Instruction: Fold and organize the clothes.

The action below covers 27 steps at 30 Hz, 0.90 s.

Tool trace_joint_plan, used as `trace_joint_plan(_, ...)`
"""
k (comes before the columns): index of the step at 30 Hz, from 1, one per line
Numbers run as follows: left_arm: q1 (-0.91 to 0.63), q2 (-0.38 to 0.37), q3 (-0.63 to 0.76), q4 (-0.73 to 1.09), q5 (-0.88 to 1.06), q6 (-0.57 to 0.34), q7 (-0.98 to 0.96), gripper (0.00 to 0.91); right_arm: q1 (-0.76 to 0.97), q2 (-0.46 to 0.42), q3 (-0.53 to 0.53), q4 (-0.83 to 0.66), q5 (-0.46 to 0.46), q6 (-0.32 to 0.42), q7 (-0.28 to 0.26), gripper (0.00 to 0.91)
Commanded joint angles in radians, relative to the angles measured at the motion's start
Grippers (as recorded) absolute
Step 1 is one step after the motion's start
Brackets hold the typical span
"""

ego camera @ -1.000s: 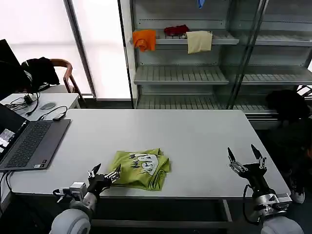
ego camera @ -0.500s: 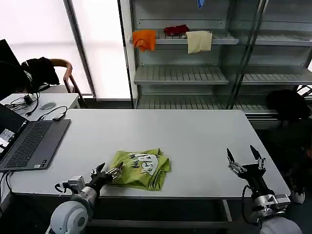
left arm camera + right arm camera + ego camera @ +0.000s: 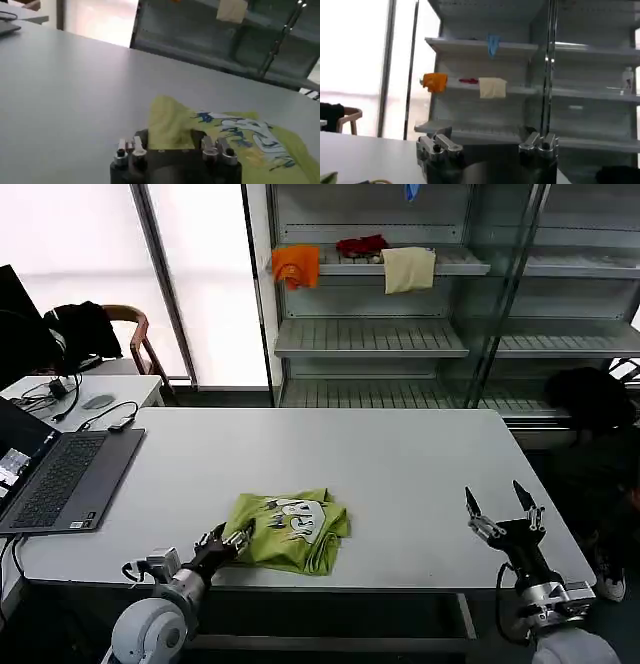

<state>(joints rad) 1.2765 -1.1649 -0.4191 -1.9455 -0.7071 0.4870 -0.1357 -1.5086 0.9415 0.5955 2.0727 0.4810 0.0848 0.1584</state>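
The clothes, a lime-green T-shirt (image 3: 290, 529) with a white and blue print facing up, lie folded into a small bundle near the front edge of the white table (image 3: 400, 454). My left gripper (image 3: 230, 536) sits low on the table at the shirt's near left corner. It is open, and in the left wrist view the shirt's (image 3: 230, 137) edge lies between the two fingers of the left gripper (image 3: 172, 137). My right gripper (image 3: 500, 506) hovers open and empty above the table's front right corner, well apart from the shirt; the right wrist view has it (image 3: 487, 142) facing the shelves.
An open laptop (image 3: 60, 479) lies at the table's left end, with cables and a side desk behind it. Metal shelves (image 3: 400, 334) stand behind the table, holding an orange cloth (image 3: 296, 264), a red cloth (image 3: 362, 246) and a cream cloth (image 3: 409, 269).
My left gripper has slid forward along the table until the shirt's near left corner lies between its fingers. The right gripper has hardly moved.
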Motion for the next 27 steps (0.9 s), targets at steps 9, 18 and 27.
trace_joint_plan(9,0.000,-0.006,0.021,-0.027,0.020,-0.050,0.003,0.000,0.000,0.003,-0.002,-0.004,-0.001,0.002,0.002,0.907)
trace_joint_plan(18,0.017,0.151,-0.127,-0.070,-0.030,-0.060,-0.005,0.000,0.026,0.004,-0.014,-0.003,-0.001,0.000,0.004,0.907)
trace_joint_plan(27,-0.013,0.465,-0.476,-0.113,-0.175,0.025,0.012,0.000,0.048,0.001,-0.029,-0.005,-0.001,-0.004,0.005,0.907)
